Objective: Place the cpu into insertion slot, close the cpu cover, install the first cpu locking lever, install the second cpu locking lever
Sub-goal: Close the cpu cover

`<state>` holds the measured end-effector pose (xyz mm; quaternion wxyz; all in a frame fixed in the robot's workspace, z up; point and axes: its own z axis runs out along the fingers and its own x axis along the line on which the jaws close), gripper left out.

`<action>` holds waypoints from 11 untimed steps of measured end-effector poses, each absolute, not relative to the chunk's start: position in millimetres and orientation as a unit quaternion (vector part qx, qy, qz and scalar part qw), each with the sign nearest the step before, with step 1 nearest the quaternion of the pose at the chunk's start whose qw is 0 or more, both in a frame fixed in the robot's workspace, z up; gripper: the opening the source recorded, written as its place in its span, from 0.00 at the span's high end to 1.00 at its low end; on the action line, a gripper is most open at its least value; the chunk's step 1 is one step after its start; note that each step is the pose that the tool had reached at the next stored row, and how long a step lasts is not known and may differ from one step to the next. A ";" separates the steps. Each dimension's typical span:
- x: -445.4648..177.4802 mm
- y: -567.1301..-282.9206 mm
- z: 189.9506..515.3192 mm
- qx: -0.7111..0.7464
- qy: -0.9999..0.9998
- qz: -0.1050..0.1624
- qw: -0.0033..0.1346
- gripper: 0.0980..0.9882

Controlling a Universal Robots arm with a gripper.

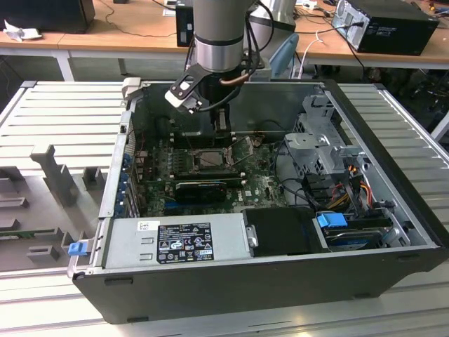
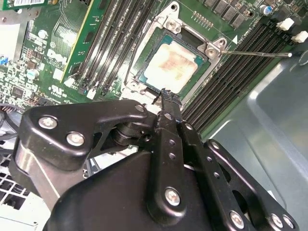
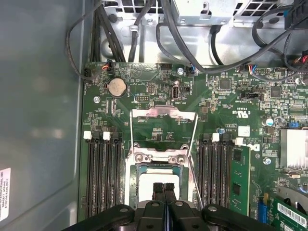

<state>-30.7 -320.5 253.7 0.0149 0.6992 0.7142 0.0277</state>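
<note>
The cpu [image 2: 169,67], a pale silvery-tan square chip, lies flat inside the insertion slot [image 2: 144,72] on the green motherboard; it also shows as the cpu [image 3: 159,174]. My gripper [image 2: 166,92] hangs just above the chip's near edge with its black fingers [image 3: 158,190] pressed together and nothing between them. The cpu cover [image 3: 163,114], a thin metal frame with a window, is swung up off the socket. Two thin wire levers [image 3: 194,154] stand unlatched beside it; one lever [image 2: 255,54] sticks out sideways. In the exterior view the gripper [image 1: 210,135] is over the insertion slot [image 1: 210,159].
Black memory slots [image 3: 103,168] flank the socket on both sides. A graphics card [image 1: 200,188] lies in front of it. The power supply [image 1: 179,242], a drive cage [image 1: 326,151] with cables, and the case walls [image 1: 393,151] close in the board.
</note>
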 end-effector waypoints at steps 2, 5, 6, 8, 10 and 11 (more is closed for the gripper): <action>-30.6 -320.5 255.7 0.699 0.714 0.028 0.015 0.99; -30.6 -320.4 262.5 0.699 0.714 0.028 0.015 0.99; -30.6 -320.3 265.7 0.699 0.714 0.028 0.015 0.99; -30.0 -320.3 267.2 0.699 0.714 0.028 0.015 0.99; -28.7 -320.3 268.2 0.699 0.714 0.028 0.015 0.99; -27.7 -320.3 268.8 0.699 0.714 0.028 0.015 0.99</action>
